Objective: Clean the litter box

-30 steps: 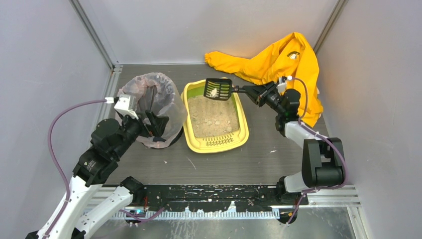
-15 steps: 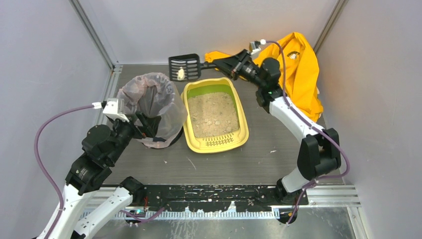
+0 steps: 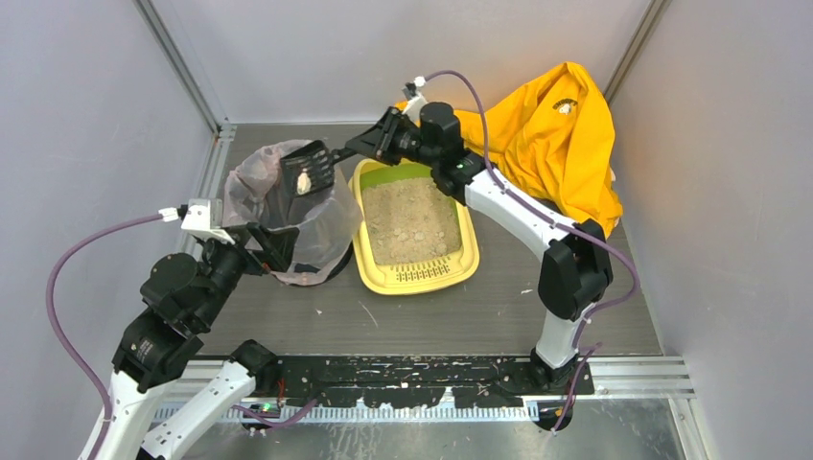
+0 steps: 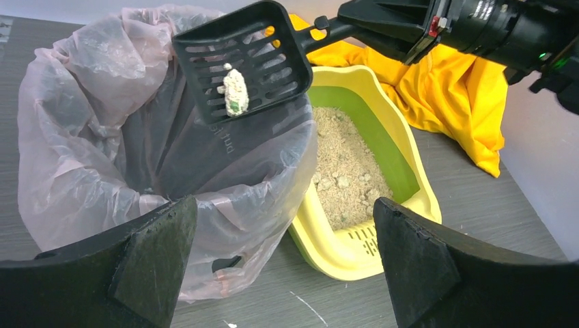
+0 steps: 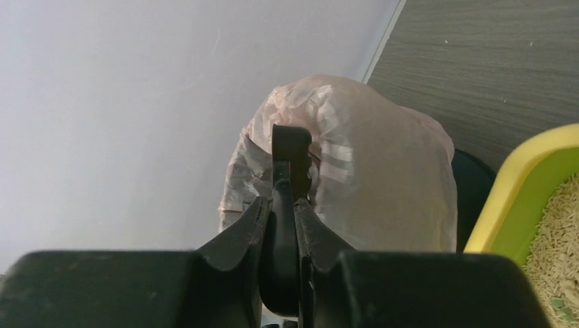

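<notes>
Scoop (image 3: 307,171) with clump (image 3: 303,181), clamped in right gripper (image 3: 372,146), has swung from litter box (image 3: 414,276) to over bin (image 3: 251,182), upper left of frame (left gripper (image 3: 276,247) spread, empty); tipping likely follows.

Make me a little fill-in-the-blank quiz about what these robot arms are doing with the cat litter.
The jaws of the right arm grip the black scoop by its ____. The scoop hangs, with a pale clump on it, over the bag-lined ____. The litter box has a green inner wall and a ____ rim. The jaws of the left arm stand ____, holding nothing.
Missing words: handle; bin; yellow; open.
</notes>
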Robot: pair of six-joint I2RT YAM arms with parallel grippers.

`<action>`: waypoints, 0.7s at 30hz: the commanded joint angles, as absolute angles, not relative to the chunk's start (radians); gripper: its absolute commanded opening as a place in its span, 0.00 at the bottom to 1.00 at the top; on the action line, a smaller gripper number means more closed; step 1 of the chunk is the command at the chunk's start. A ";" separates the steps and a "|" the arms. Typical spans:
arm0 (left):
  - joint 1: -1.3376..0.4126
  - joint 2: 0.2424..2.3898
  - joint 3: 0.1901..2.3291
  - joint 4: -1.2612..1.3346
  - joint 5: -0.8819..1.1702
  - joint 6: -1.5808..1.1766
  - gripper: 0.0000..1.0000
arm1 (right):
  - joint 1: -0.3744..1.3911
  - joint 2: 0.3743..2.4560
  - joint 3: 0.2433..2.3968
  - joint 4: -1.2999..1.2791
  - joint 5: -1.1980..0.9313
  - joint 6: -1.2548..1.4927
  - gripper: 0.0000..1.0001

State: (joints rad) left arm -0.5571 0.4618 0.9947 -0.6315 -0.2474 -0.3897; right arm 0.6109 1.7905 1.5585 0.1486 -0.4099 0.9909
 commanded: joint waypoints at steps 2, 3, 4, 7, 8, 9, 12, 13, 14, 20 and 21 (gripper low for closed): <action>-0.560 0.461 1.015 -0.625 -0.268 -0.394 1.00 | 0.727 1.755 1.708 -0.026 -0.219 0.619 0.01; -0.561 0.462 1.012 -0.621 -0.267 -0.394 1.00 | 0.751 1.750 1.717 -0.036 -0.190 0.561 0.01; -0.561 0.464 1.009 -0.619 -0.266 -0.395 1.00 | 0.773 1.748 1.724 -0.044 -0.166 0.492 0.01; -0.561 0.472 1.002 -0.611 -0.259 -0.396 1.00 | 0.848 1.737 1.733 -0.045 -0.097 0.326 0.01; -0.560 0.473 1.000 -0.608 -0.257 -0.396 1.00 | 0.874 1.734 1.736 -0.042 -0.077 0.274 0.01; -0.561 0.477 0.998 -0.605 -0.256 -0.396 1.00 | 0.896 1.729 1.733 -0.032 -0.058 0.225 0.01; -0.561 0.485 0.992 -0.601 -0.255 -0.396 1.00 | 0.963 1.723 1.744 -0.015 -0.033 0.116 0.01; -0.560 0.487 0.991 -0.599 -0.253 -0.396 1.00 | 0.976 1.723 1.753 -0.008 -0.032 0.097 0.01; -0.561 0.488 0.990 -0.598 -0.251 -0.396 1.00 | 0.982 1.724 1.766 -0.006 -0.044 0.087 0.01; -0.560 0.486 0.978 -0.597 -0.253 -0.397 1.00 | 1.002 1.714 1.818 0.031 -0.061 0.034 0.01; -0.560 0.482 0.976 -0.600 -0.260 -0.397 1.00 | 1.002 1.709 1.823 0.032 -0.056 0.026 0.01</action>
